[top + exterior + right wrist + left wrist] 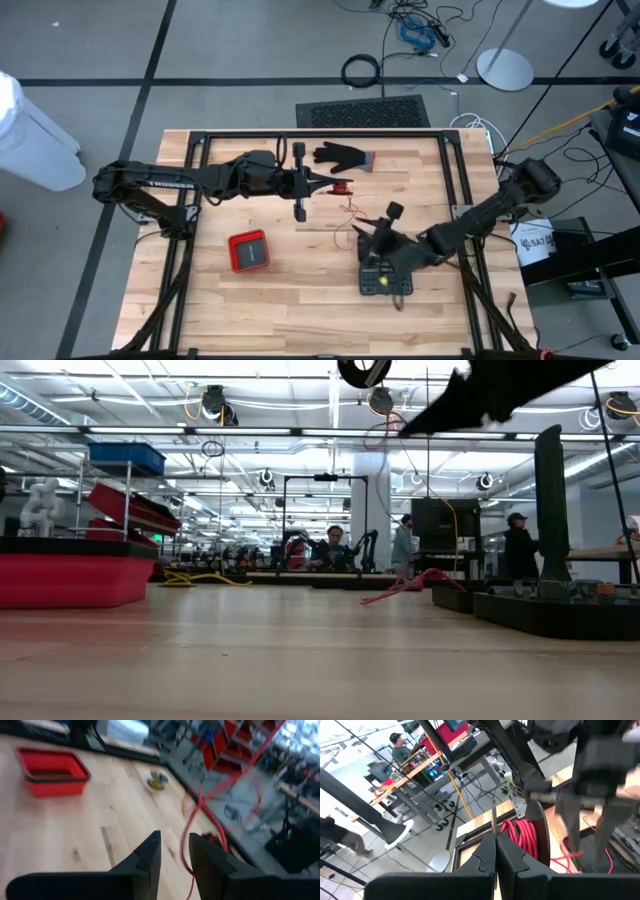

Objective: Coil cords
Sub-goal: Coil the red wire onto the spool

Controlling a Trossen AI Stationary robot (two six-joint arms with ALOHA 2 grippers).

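High view, one cord (343, 188), two claws

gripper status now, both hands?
Left hand: shut, gripping the red cord coil.
Right hand: open, red cord strand between its fingers, not clamped.

We see the wooden desk (300, 300): a red tray (249, 250) at eight o'clock, a black glove (343, 156) at twelve, a black device (386, 281) at five.
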